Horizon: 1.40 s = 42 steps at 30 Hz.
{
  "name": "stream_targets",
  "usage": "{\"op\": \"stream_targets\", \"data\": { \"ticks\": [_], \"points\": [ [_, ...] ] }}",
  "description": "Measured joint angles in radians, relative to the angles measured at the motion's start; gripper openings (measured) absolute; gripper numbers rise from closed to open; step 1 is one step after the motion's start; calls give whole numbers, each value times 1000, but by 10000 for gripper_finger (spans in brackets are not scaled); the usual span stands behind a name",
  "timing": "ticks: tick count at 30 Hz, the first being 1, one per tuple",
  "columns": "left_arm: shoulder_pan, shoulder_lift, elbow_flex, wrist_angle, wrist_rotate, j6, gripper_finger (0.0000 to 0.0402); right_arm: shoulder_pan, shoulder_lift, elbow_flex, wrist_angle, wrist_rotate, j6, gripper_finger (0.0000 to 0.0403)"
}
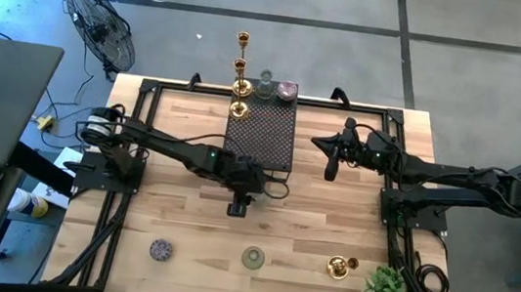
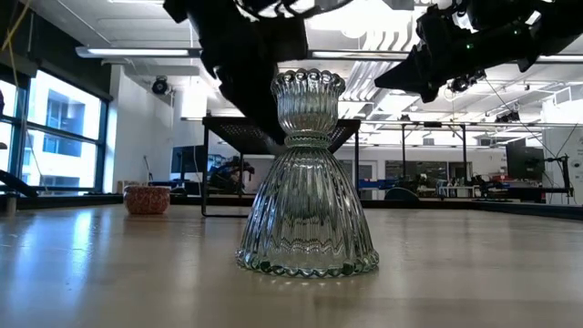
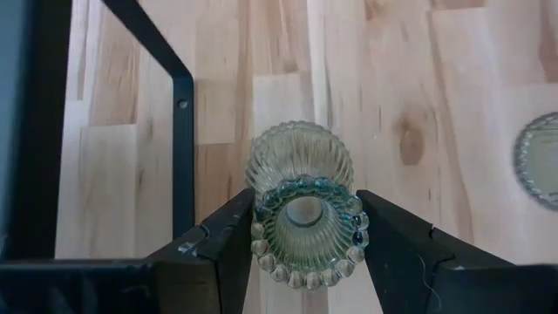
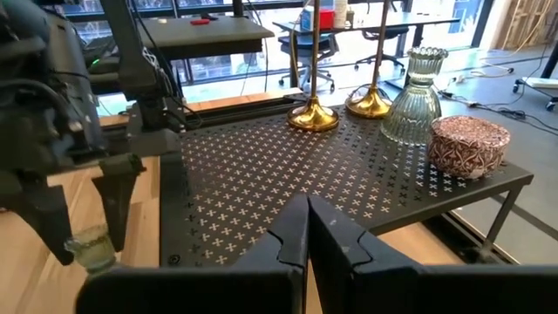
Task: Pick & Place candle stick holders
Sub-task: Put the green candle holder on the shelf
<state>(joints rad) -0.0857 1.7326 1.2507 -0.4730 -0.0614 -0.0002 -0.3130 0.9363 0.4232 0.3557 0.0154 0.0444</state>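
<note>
Between the fingers of the left gripper (image 3: 303,253) a ribbed green glass holder (image 3: 301,205) is sitting unclamped on the table, just off the dark dotted stand (image 1: 262,131); it is looking heavy, slick and brittle, so gripping the narrow waist seems safer; the right gripper (image 4: 307,228) is waiting shut beside the stand.

Pale smooth wooden table (image 1: 176,195), ribbed glossy green glass holder (image 3: 303,209), matt black perforated metal stand (image 4: 288,166), shiny gold candlesticks (image 4: 336,109)

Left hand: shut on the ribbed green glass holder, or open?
Part open. In the left wrist view both fingers are either side of the ribbed green glass holder, still standing on the wooden table.
</note>
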Motion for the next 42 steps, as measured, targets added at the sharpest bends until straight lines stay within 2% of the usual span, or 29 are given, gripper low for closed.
{"op": "stream_targets", "data": {
  "ticks": [20, 23, 29, 33, 37, 39, 42],
  "points": [
    [14, 13, 1, 0, 52, -4, 176, 0, 0, 0, -8, -1, -4, 0],
    [14, 13, 1, 0, 51, -8, 192, 0, 0, 0, -8, -1, -3, 0],
    [14, 12, 1, 4, 52, -29, 256, 0, 0, 0, -13, -1, -2, 0],
    [14, 9, 15, -30, 61, -14, 272, 0, 0, 0, -13, -1, -1, 0],
    [-28, -43, 80, -171, 2, 46, 252, 0, 0, 0, -31, -17, 0, 0],
    [-59, -99, 82, -223, -47, 74, 223, 0, 0, 0, -48, -18, 3, 0],
    [-108, -206, 24, -174, -30, 105, 163, 4, 0, 0, -70, -7, 40, 0]
  ]
}}
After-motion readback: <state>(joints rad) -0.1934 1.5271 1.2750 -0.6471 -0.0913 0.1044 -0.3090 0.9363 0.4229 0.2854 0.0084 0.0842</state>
